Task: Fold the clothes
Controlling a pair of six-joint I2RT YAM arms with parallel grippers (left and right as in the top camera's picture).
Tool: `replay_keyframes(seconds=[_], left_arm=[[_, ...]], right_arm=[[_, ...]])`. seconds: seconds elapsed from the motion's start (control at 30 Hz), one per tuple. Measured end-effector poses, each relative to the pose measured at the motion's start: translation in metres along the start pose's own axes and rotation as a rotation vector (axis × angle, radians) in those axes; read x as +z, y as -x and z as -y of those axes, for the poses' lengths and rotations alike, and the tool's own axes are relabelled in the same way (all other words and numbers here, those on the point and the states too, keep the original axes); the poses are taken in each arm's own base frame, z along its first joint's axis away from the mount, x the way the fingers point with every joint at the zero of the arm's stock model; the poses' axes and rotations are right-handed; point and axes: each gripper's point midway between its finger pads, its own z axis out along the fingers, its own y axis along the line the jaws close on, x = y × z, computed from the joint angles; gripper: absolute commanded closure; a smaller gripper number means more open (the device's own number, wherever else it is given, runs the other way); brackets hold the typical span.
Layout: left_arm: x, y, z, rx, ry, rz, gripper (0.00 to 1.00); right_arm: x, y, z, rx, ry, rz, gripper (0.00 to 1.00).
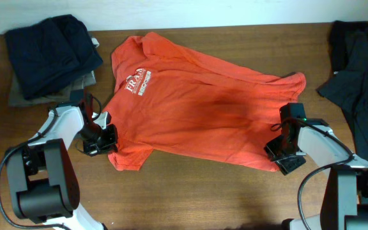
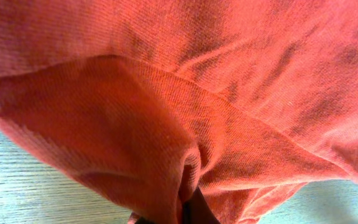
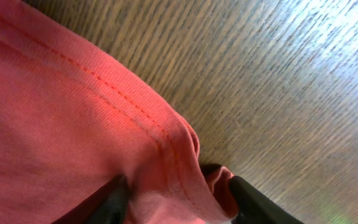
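From above, the T-shirt point(image 1: 197, 115) lies spread, lettering up, across the middle of the table point(image 1: 190, 198). The left tool point(image 1: 101, 139) is at its left edge by the sleeve, the right tool point(image 1: 285, 156) at its near-right corner. Left wrist: soft knit bunches up, and the tool is clamped on a fold. Right wrist: the jaws stand apart astride the stitched hem point(image 3: 166, 140). It looks light and limp, so I'd hold it by seams and corners.
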Motion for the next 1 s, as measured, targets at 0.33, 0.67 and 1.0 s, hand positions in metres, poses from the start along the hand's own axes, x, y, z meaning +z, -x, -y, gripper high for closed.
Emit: replay_keyframes(seconds=[0.33, 0.67, 1.0], left_arm=[[0.0, 0.0, 0.0, 0.0, -0.001, -0.001, 0.99], [0.0, 0.0, 0.001, 0.0, -0.003, -0.002, 0.99], [0.0, 0.0, 0.001, 0.0, -0.003, -0.001, 0.99]], right_arm=[[-0.002, -0.011, 0.027, -0.002, -0.118, -0.038, 0.32], [-0.006, -0.011, 0.049, -0.011, -0.195, -0.005, 0.24], [-0.037, -0.016, 0.061, -0.009, -0.134, 0.044, 0.28]])
